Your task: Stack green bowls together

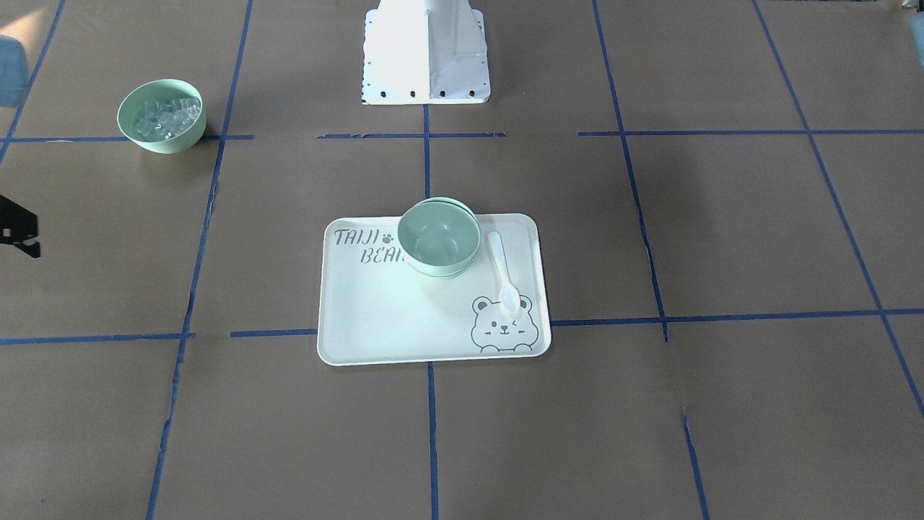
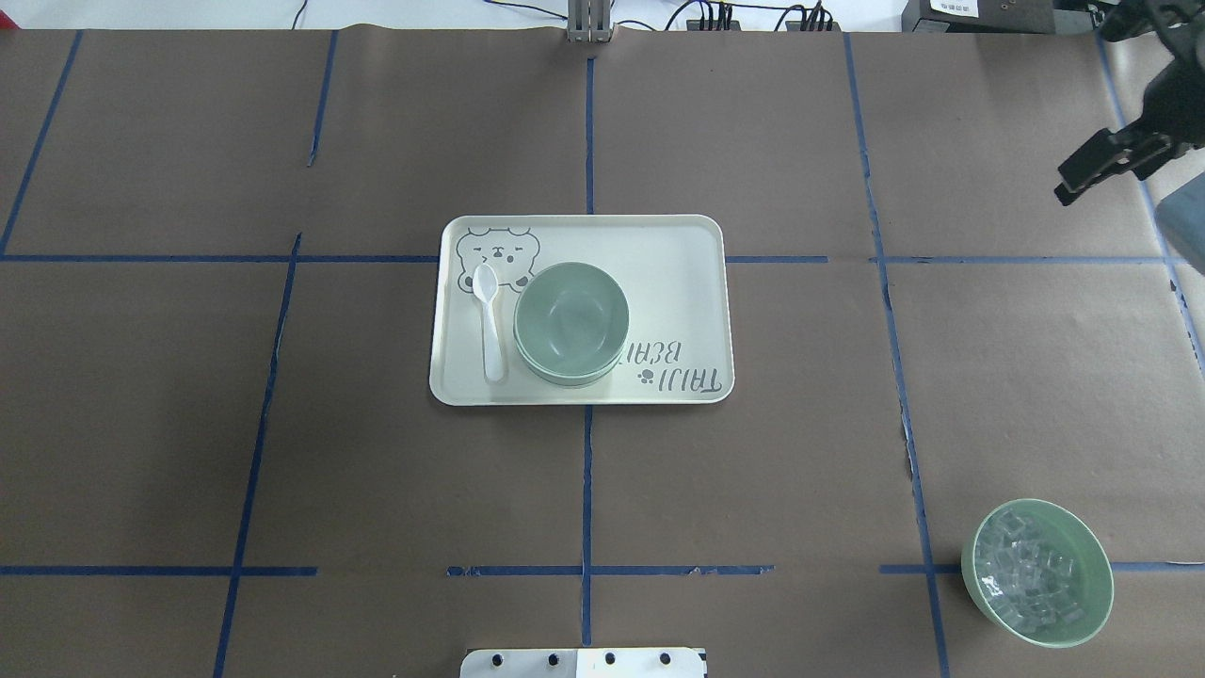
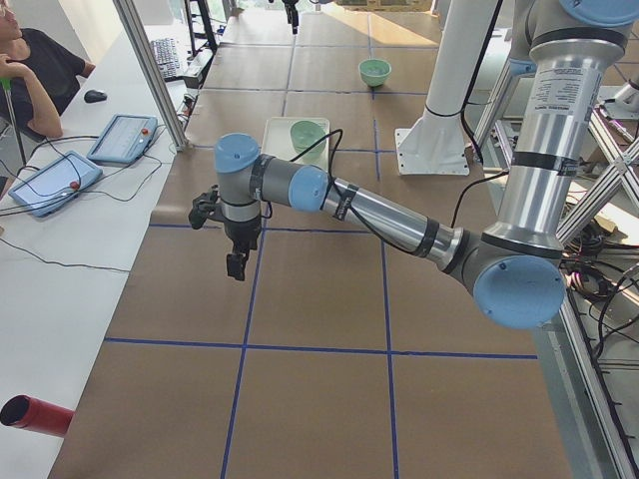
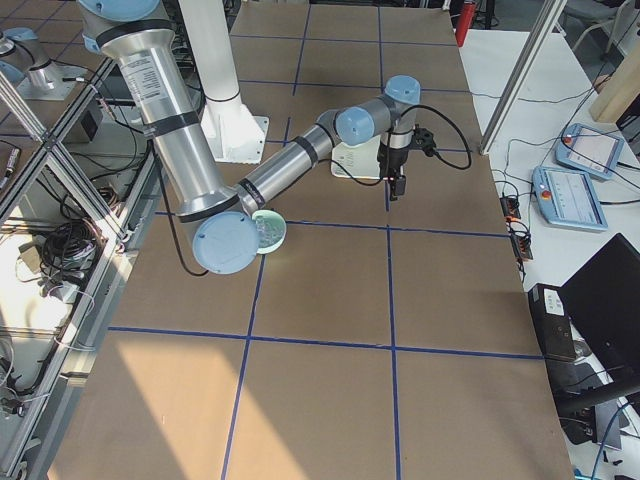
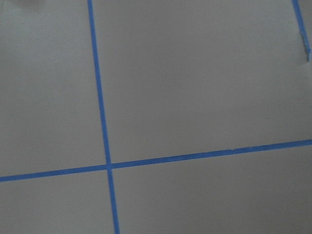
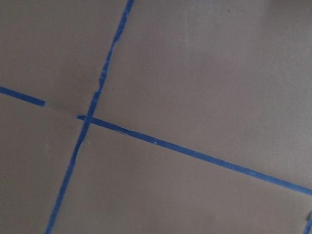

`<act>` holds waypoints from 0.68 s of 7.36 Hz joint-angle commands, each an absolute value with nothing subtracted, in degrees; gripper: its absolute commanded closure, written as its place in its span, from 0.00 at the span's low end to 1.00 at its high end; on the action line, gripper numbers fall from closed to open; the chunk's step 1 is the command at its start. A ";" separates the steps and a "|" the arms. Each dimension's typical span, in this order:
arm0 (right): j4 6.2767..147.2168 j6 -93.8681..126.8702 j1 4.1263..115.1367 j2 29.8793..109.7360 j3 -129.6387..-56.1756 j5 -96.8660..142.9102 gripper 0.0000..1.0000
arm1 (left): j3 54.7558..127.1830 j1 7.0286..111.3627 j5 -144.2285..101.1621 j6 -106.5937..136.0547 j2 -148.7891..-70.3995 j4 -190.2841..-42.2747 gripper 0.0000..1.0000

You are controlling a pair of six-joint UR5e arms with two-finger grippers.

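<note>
Fingers of right gripper hang empty over table; gap unclear.

Green bowls pale mint, plain. Tray cream-green, grey bear print. Spoon white. Table brown, blue grid. My right gripper black.

The work table is covered with brown paper. Blue tape lines divide the paper into large rectangles; several lines are broken or torn. A white bench runs along the operators' side. It carries blue-cased screen units, a mouse, a keyboard and loose black cables. An aluminium frame post rises slantwise between bench and table. Sunlight forms a bright patch on one table corner; elsewhere the lighting is even.
</note>
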State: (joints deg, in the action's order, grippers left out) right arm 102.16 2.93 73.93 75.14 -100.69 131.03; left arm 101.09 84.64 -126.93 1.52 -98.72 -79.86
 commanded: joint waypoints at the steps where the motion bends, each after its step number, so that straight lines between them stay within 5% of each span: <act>1: 101.78 -16.26 86.87 79.08 -88.47 136.74 0.00 | 97.39 88.76 -128.48 -7.88 -95.47 -79.10 0.00; 5: 99.16 -18.64 91.49 83.83 -84.81 136.49 0.00 | 97.03 89.91 -128.67 -10.64 -90.71 -79.72 0.00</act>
State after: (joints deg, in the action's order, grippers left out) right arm 100.76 -18.77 90.70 81.61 -85.06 136.14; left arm 97.30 89.82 -128.64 -10.43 -91.61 -79.66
